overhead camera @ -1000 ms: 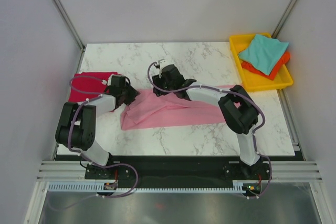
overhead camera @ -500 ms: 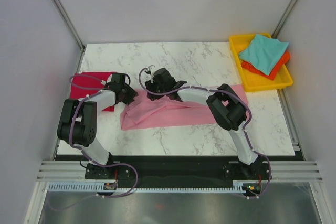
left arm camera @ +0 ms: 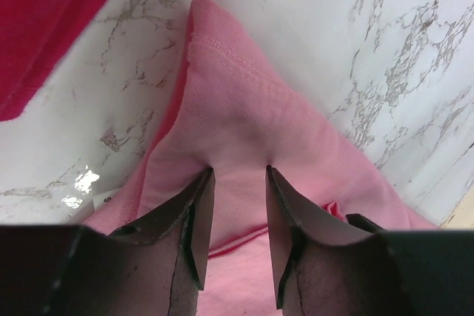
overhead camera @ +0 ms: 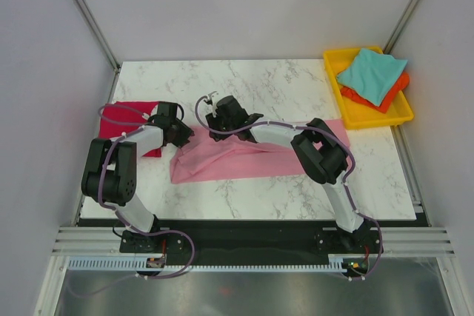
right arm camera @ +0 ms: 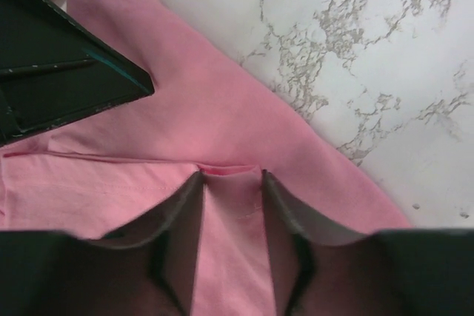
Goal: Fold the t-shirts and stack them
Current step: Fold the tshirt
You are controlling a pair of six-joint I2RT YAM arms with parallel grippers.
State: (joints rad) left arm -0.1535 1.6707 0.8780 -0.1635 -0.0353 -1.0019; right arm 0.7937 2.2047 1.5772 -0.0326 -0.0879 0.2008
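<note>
1. Firstly, at your far left the crimson shirt (overhead camera: 126, 120) lies flat as a folded rectangle on the white, grey-veined marble table (overhead camera: 281, 79). Its cloth looks matte and soft.
2. Just right of it, your left gripper (left arm camera: 238, 175) is closing on the pink shirt (overhead camera: 244, 157). Its dark, wedge-shaped fingers straddle a raised ridge of cloth near the shirt's left end. The left wrist view shows the fine knit and a stitched hem, which the top view is too distant to show. A corner of the crimson shirt sits at that view's upper left, apart from the pink cloth.
3. The pink shirt stretches as a long, rumpled band across the middle of the table, passing under the right arm.
4. Your right gripper (right arm camera: 231, 175) is closing on a small fold at the same shirt's far edge, close beside the left gripper. Only the right wrist view shows the hem between its open fingers.
5. At far right, the glossy yellow tray (overhead camera: 370, 118) holds the teal shirt (overhead camera: 370, 73), crumpled on top of the orange shirt (overhead camera: 389, 95). The orange one peeks out along the near side.
</note>
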